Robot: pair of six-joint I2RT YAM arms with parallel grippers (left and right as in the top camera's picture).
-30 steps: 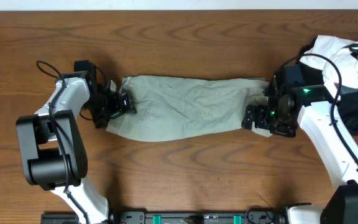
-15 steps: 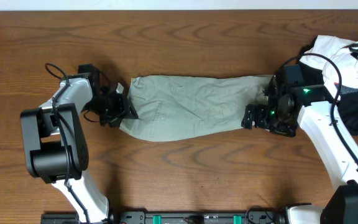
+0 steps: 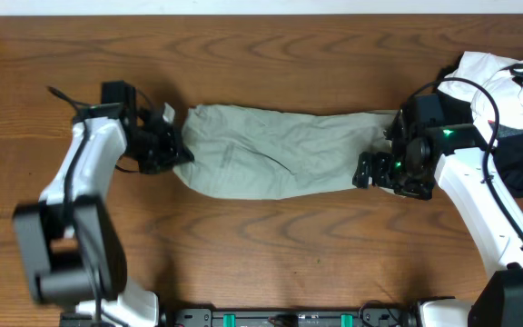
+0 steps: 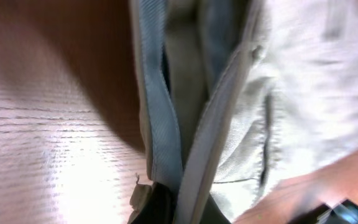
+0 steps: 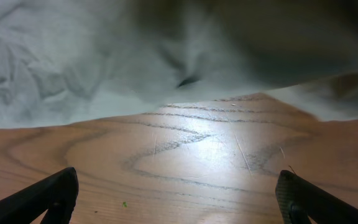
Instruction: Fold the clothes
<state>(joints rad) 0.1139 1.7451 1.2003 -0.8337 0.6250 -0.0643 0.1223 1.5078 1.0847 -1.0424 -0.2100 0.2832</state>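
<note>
The clothes (image 3: 280, 153), a wrinkled khaki garment, lie stretched left to right across the middle of the table. My left gripper (image 3: 175, 150) is shut on their left end; in the left wrist view the stitched band (image 4: 166, 124) runs down into the closed jaws. My right gripper (image 3: 370, 171) is open at the garment's right end, low over the table. In the right wrist view its two fingertips (image 5: 55, 193) stand wide apart over bare wood, with the clothes' edge (image 5: 104, 81) just beyond them and nothing between the fingers.
A heap of black and white garments (image 3: 516, 100) sits at the right edge, close behind the right arm. Brown wooden tabletop (image 3: 271, 245) shows in front of and behind the garment.
My left gripper has closed on the garment's left end and shifted slightly up and left, drawing that end with it. The right arm and its open gripper have stayed put.
</note>
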